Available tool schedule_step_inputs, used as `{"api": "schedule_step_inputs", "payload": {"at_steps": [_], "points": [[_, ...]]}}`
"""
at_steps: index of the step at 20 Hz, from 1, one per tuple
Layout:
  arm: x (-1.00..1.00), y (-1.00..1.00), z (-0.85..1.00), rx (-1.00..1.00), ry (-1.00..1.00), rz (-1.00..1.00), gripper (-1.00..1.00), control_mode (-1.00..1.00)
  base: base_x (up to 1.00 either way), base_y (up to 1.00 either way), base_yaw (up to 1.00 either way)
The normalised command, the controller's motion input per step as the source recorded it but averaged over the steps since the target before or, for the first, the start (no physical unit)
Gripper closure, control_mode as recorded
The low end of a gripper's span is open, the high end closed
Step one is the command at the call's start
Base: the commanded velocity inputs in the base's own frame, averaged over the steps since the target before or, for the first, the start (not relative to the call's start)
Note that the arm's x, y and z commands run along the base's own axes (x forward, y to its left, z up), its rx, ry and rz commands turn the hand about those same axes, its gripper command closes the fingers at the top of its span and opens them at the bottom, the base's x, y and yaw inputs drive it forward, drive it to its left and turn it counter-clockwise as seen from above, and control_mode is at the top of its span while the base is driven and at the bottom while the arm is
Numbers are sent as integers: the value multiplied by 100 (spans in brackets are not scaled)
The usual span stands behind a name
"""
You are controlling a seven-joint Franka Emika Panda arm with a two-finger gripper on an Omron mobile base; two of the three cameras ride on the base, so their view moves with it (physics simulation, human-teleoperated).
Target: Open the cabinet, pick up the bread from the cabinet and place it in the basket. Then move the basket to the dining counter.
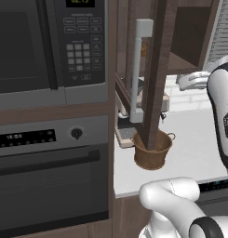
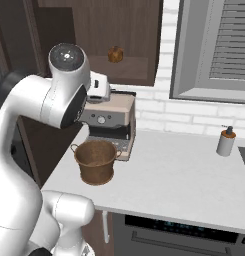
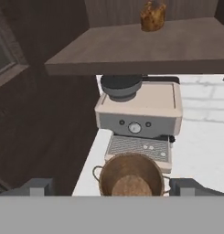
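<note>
— Where is the bread (image 2: pixel 115 54)?
— On the shelf inside the open cabinet (image 2: pixel 119 30), up above the coffee machine (image 2: pixel 110 120).
— And the basket (image 2: pixel 96 161)?
— On the white worktop (image 2: pixel 184 175), right in front of the coffee machine. Nothing is in it.
— What is the claw (image 3: pixel 112 188) doing?
— It is wide open and holds nothing. It hangs above the basket.
— Is anything in the way?
— The cabinet door (image 1: pixel 155 69) sticks out in front of the coffee machine. A little bottle (image 2: pixel 225 141) stands far to the right of the coffee machine.
</note>
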Motion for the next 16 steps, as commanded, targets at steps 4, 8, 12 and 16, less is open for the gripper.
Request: {"api": "schedule_step_inputs", "payload": {"at_steps": [4,8,12,16], "points": [[65,-11,-1,0,1,-14,-100,-100,0,0,0],[64,-2,-1,-9,-9,-5,-100,-100,0,0,0],[43,0,18,-10,-5,-3,-100,-100,0,0,0],[6,0,30,0,0,-3,-100,-100,0,0,0]]}}
